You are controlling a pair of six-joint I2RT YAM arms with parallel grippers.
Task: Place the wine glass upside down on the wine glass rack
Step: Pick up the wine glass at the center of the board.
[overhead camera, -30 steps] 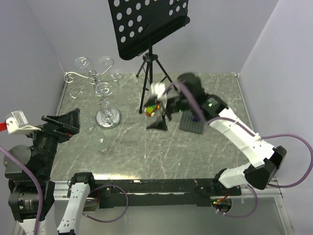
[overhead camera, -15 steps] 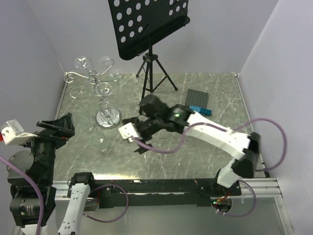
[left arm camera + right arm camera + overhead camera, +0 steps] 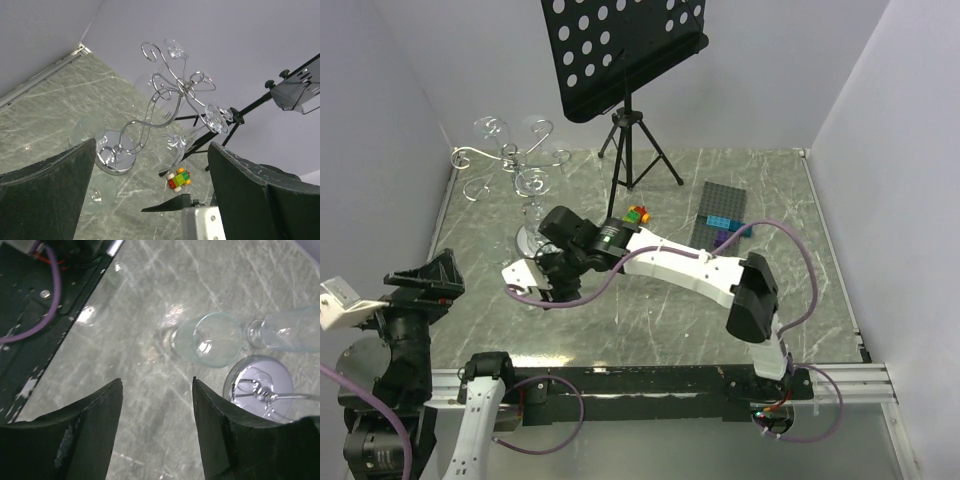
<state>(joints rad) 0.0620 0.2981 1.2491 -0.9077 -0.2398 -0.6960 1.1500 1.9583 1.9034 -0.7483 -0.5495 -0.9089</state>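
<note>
"So, where's the wine glass (image 3: 212, 340)?"
"On the table (image 3: 150, 305), just beside the round base of the rack (image 3: 257, 385), with a 2nd glass (image 3: 292, 330) next to it. The right gripper (image 3: 157, 381) hangs over the table near it, fingers spread apart."
"And the left gripper (image 3: 151, 145)?"
"It sits at the near left edge, fingers wide apart too, facing the rack."

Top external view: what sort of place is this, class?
Probably a robotics lab test cell: a left arm and right arm bolted at a walled-in marble-patterned table, with staged props like the wine glass rack and music stand.
</note>
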